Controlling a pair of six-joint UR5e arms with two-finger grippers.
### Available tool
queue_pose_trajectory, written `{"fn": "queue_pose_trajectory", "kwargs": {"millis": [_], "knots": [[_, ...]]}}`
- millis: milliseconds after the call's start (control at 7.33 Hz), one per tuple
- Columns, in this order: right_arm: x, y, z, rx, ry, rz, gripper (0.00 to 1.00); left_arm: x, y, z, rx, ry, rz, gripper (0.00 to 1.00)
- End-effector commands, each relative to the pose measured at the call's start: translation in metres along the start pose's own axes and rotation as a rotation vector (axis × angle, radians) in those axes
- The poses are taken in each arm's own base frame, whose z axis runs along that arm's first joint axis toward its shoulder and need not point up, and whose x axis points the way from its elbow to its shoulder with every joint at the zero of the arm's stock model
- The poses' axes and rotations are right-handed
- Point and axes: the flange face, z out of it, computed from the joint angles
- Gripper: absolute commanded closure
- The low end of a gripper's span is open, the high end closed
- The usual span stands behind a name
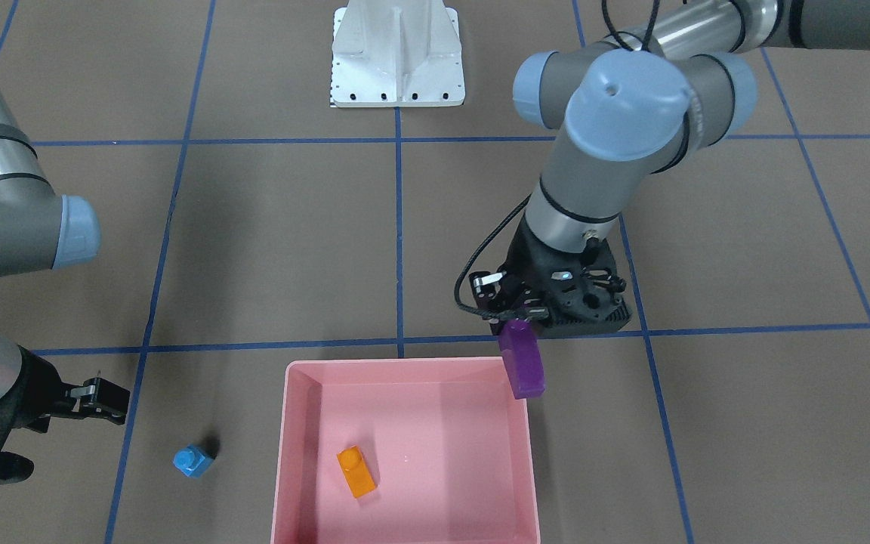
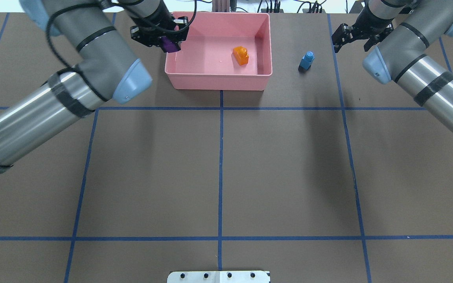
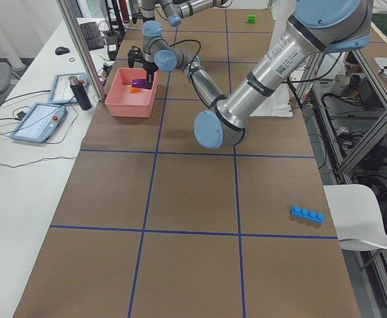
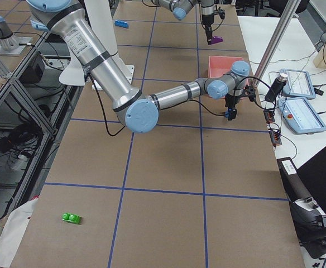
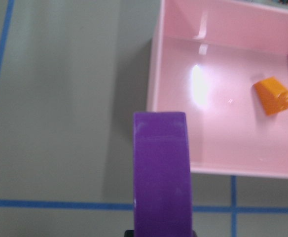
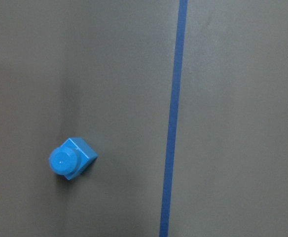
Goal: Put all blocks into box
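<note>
Purple block point(image 1: 522, 366) is pinched in our left gripper point(image 1: 516, 321), hanging over the box's point(image 1: 405, 363) corner rim. Orange block point(image 1: 356, 471) lies inside the box. Blue cube point(image 1: 193, 460) sits near the box, outside. We read the right gripper point(image 2: 352, 39) beside it as spread, empty.

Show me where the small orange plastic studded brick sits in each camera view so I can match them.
Front-facing: small orange plastic studded brick lower centre, on the floor of the shallow pink plastic tray.
Overhead: top centre, right half of tray.
Exterior left: orange speck in the tray, upper left.
Exterior right: cannot make it out.
Left wrist: right edge, upper half.
Right wrist: not in it.
Shared landmark: the pink tray.
</note>
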Motion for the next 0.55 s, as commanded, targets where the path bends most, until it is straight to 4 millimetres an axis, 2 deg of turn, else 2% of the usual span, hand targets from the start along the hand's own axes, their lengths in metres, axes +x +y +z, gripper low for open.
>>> {"fn": "queue_pose_trajectory", "kwargs": {"millis": [0,136,273,409], "knots": [[-0.013,-0.015,0.007,-0.010,0.013,0.020,0.00,0.048,-0.035,0.061,0.018,-0.051,-0.005,1.00],[-0.021,-0.021,0.010,-0.015,0.017,0.043,0.00,0.036,-0.041,0.085,0.031,-0.050,0.009,0.50],[-0.034,-0.030,0.010,-0.020,0.018,0.099,0.00,0.039,-0.034,0.092,0.027,-0.041,0.026,0.01],[-0.051,-0.039,0.011,-0.015,0.030,0.173,0.01,0.040,-0.035,0.087,0.031,-0.033,0.028,0.00]]}}
